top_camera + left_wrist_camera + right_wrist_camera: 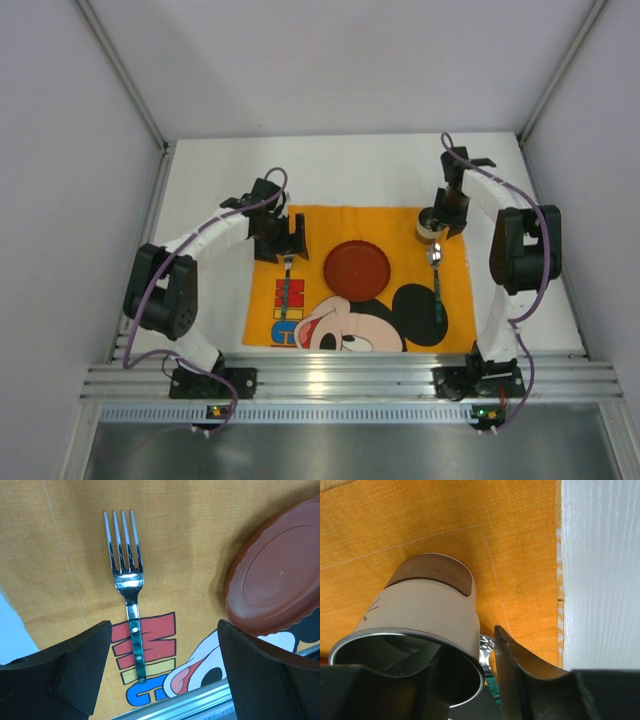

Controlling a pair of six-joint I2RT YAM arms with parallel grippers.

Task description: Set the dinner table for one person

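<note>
The white dinner table [350, 165] carries an orange Mickey Mouse placemat [400, 225]. On the mat lie a brown plate [356, 269] in the middle, a fork [288, 288] to its left and a spoon [437, 275] to its right. A beige cup [429, 224] stands at the mat's far right corner. My left gripper [290, 240] is open and empty above the fork [127, 580], with the plate [280, 575] to its right. My right gripper [462, 650] straddles the cup's [430, 610] rim, one finger inside and one outside, with a gap between the outer finger and the wall.
The ribbed aluminium rail [350, 385] runs along the near edge, with both arm bases on it. Pale lilac walls close in the left, right and back. Bare white tabletop [600, 570] lies right of the mat. The spoon's bowl [486, 647] shows just beside the cup.
</note>
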